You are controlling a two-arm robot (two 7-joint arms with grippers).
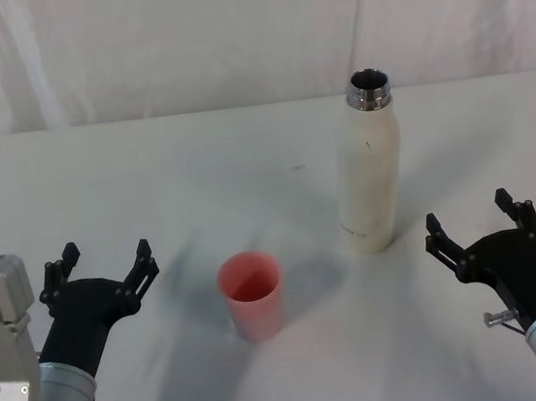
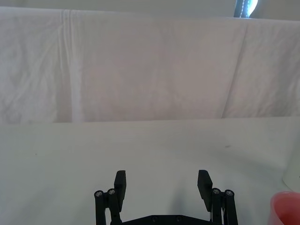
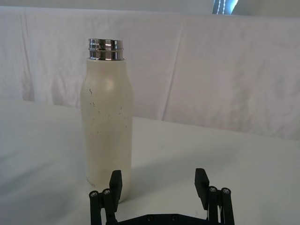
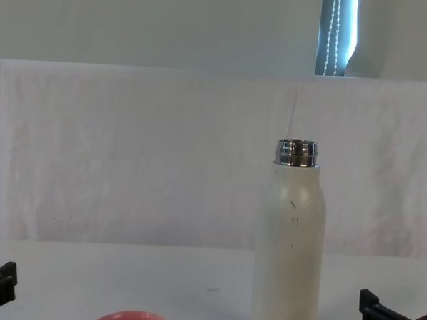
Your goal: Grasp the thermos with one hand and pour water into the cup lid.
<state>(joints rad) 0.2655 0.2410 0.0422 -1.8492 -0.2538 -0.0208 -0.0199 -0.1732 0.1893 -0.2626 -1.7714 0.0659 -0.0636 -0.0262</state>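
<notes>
Thermos upright, uncapped | cup lid just left | left gripper, right gripper jaws open, apart above table

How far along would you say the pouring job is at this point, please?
Done: the thermos stands upright with its steel neck uncapped, and the cup lid sits mouth-up to its left, apart from it. In hand: nothing; the left gripper and right gripper hover open near the table's front, touching neither. Left: grasping the thermos, probably with the nearer right gripper, then tilting it over the cup lid.
</notes>
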